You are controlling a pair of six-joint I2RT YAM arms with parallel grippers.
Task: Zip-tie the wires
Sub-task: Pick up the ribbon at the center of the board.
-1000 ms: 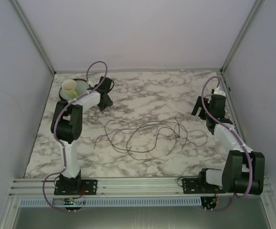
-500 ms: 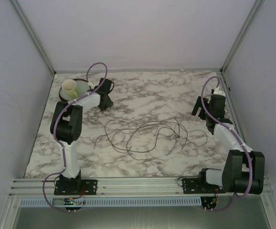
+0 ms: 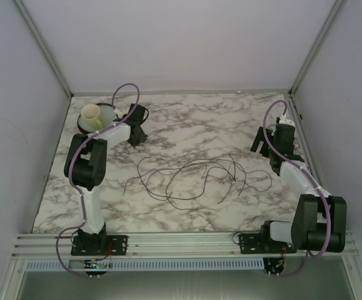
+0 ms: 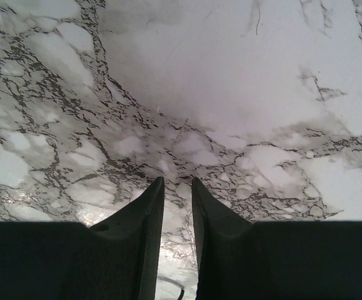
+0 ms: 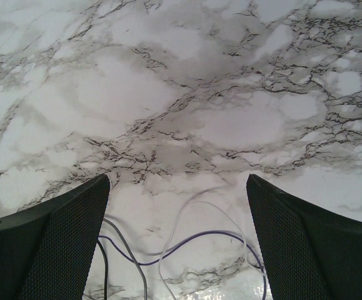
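The wires (image 3: 193,175) lie as loose dark loops and curls on the marble table (image 3: 199,119), at its middle. My left gripper (image 3: 137,132) is at the far left, close to the wires. In the left wrist view its fingers (image 4: 144,237) stand only a narrow gap apart, nothing between them, above bare marble (image 4: 243,94). My right gripper (image 3: 263,145) is at the far right, open wide and empty. In the right wrist view, thin grey, white and purple wire loops (image 5: 193,240) lie below, between its fingers (image 5: 62,244).
A dark bowl (image 3: 109,111) holding a cream cup (image 3: 92,114) stands at the far left corner, just left of my left gripper. Metal frame posts and plain walls bound the table on three sides. A metal rail (image 3: 181,240) runs along the near edge.
My left gripper has barely moved. The right arm and the wires have not visibly moved.
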